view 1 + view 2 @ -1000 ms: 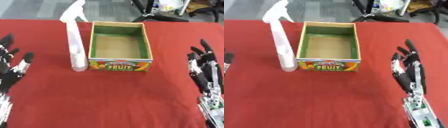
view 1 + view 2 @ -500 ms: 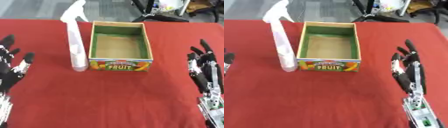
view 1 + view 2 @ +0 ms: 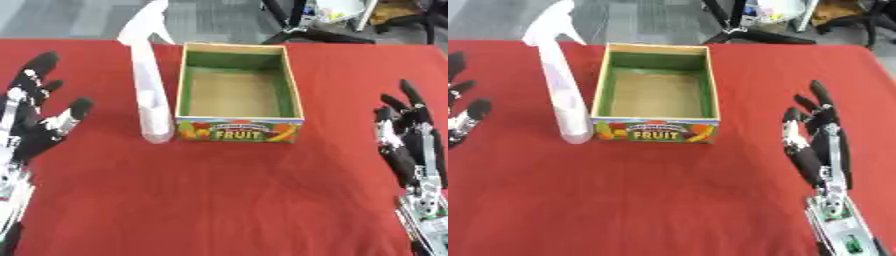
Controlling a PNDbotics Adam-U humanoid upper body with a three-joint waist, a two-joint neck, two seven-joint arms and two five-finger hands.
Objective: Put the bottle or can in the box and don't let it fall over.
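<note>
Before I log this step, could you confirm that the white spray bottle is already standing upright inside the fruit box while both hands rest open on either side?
Not quite. The white spray bottle stands upright outside the fruit box, on the red table against the box's left side; the left eye view shows the box empty. The left hand and right hand are open on either side, but only the right hand is at rest.

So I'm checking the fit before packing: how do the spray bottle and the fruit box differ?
The spray bottle is tall, slim and white; the fruit box is low, wide, green inside with a printed front. The bottle stands closed by its trigger head; the box is open-topped and empty. Both stand upright on the red table.
</note>
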